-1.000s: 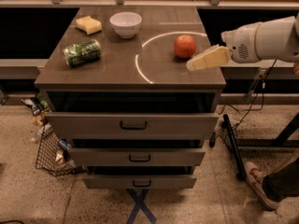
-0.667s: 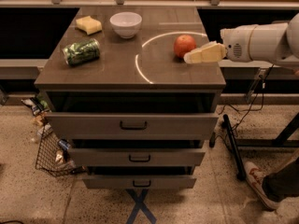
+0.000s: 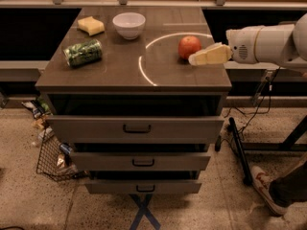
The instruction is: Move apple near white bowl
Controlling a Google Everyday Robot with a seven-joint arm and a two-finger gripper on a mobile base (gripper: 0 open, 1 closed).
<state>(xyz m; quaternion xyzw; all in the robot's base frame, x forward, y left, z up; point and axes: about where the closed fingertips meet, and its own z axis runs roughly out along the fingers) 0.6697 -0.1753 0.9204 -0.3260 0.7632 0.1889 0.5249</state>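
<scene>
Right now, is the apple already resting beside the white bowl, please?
No, the apple sits toward the right with the gripper close beside it, well apart from the white bowl at the back.

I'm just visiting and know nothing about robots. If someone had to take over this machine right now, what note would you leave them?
End effector: at the apple's right side, near the right edge of the cabinet top; contact unclear.
Apple: resting on the cabinet top, right of centre, not lifted.
White bowl: at the back, to the left of the apple, clearly apart from it.
Done: end effector brought up to the apple, nothing more.
Left: grasp the apple, carry it left and back, and set it down beside the white bowl.
</scene>
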